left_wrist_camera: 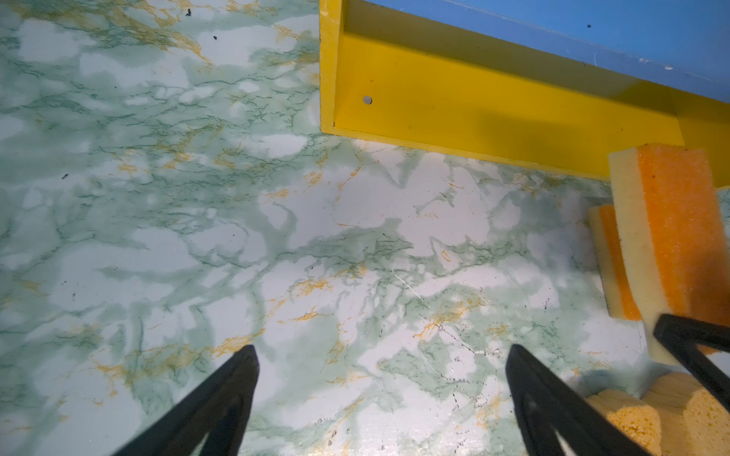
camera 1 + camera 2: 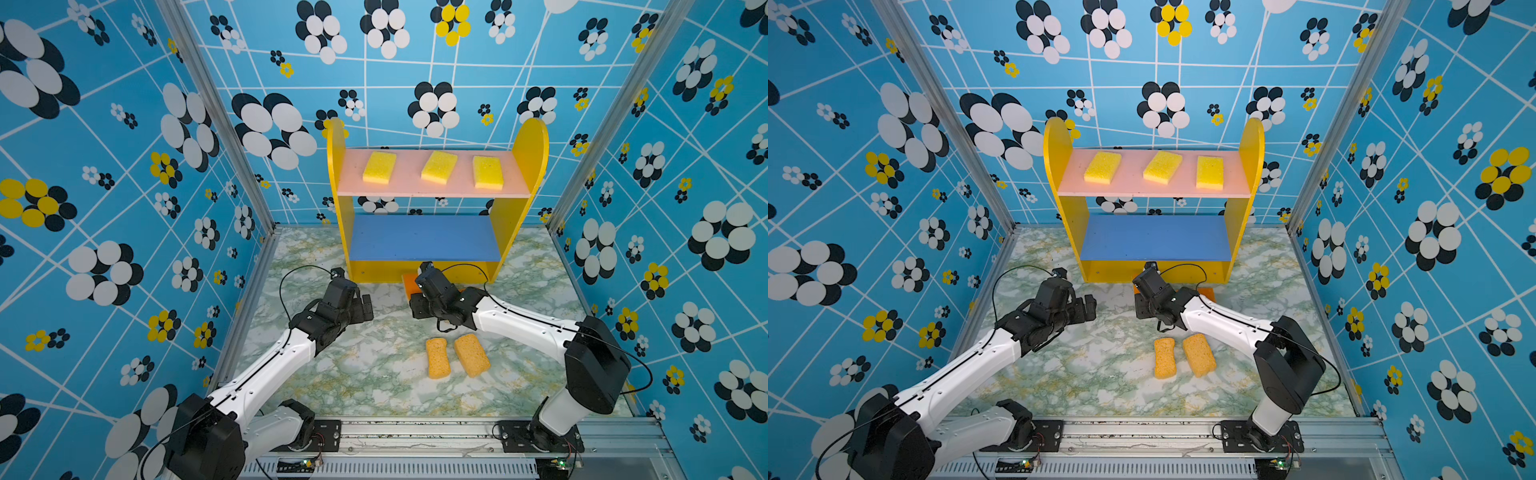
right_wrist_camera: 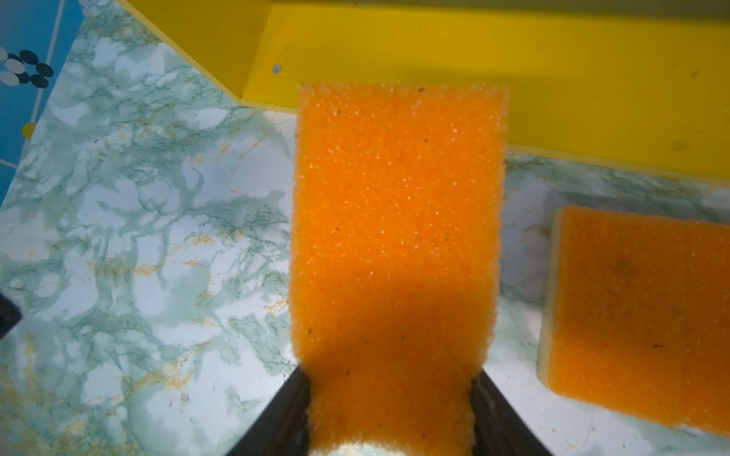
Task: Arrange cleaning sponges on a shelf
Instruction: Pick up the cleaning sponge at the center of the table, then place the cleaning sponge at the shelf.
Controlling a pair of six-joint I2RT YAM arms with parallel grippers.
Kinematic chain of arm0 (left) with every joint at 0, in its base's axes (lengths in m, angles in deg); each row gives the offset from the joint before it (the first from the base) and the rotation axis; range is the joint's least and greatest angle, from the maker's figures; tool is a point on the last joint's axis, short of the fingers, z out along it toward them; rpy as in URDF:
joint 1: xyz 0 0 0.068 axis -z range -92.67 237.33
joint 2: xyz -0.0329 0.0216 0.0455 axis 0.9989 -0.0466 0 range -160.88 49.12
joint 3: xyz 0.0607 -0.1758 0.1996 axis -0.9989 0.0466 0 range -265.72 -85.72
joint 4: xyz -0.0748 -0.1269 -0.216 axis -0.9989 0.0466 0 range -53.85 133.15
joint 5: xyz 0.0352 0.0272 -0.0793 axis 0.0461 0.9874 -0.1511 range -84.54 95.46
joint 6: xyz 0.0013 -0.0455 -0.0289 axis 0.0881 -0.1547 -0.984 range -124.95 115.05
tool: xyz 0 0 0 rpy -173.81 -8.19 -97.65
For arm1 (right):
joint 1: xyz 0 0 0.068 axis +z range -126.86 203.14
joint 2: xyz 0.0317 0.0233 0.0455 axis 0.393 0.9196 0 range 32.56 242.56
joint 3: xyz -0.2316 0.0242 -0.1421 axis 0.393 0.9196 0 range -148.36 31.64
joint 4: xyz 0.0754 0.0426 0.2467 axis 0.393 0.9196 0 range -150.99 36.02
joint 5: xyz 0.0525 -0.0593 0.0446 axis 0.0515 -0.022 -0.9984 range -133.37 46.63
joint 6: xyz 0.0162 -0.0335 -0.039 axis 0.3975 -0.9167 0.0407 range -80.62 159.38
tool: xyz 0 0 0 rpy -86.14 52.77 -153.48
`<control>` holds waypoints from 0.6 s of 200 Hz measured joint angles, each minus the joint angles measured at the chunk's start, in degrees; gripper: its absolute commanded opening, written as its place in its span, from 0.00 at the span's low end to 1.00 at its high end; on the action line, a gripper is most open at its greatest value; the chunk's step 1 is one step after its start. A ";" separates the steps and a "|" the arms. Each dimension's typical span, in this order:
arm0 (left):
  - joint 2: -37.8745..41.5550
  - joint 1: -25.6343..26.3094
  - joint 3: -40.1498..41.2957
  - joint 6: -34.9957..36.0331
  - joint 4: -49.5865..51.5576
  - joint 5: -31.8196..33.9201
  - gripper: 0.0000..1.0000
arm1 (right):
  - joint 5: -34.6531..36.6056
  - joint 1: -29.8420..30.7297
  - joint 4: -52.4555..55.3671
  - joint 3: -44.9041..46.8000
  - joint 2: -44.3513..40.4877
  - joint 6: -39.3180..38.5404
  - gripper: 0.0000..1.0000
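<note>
Holding: my right tool [image 3: 391, 414] is clamped on an orange sponge [image 3: 399, 237], its two fingers pressed into the sponge's near end, with the sponge sticking out toward the yellow base front [image 3: 553, 79] of the shelf [image 2: 432, 232].
Left tool: my left tool [image 1: 383, 375] stands wide apart with nothing between its fingers, over bare counter [image 1: 276, 237] in front of the left end of the shelf base.
Upper board: three yellow sponges lie in a row on the pink board [image 2: 353, 183], namely the left one [image 2: 379, 167], the middle one [image 2: 439, 167] and the right one [image 2: 487, 172], all apart from each other.
Lower board: I see the blue board [image 2: 424, 237] with no sponge on it.
Other orange sponge: a second orange sponge [image 3: 640, 316] lies flat on the counter just beside the held one, near the shelf base; it shows a pale foam layer under the orange face.
Third orange sponge: I cannot find it in any view.
Tan blocks: two porous tan-orange blocks, one [image 2: 437, 358] and another [image 2: 471, 354], lie side by side on the counter in front of my right arm [image 2: 519, 320], well apart from the shelf.
In the way: my right wrist hides most of the held sponge in both top views; only an orange corner [image 2: 409, 284] shows by the base.
Surroundings: blue walls [image 2: 124, 166] with black, white and yellow flower prints enclose the counter.
Writing: I can read no brand or label anywhere.
</note>
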 measured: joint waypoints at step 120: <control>0.55 -0.07 0.00 0.02 0.09 0.02 0.99 | -3.02 0.00 -0.66 -16.61 4.52 -4.09 0.56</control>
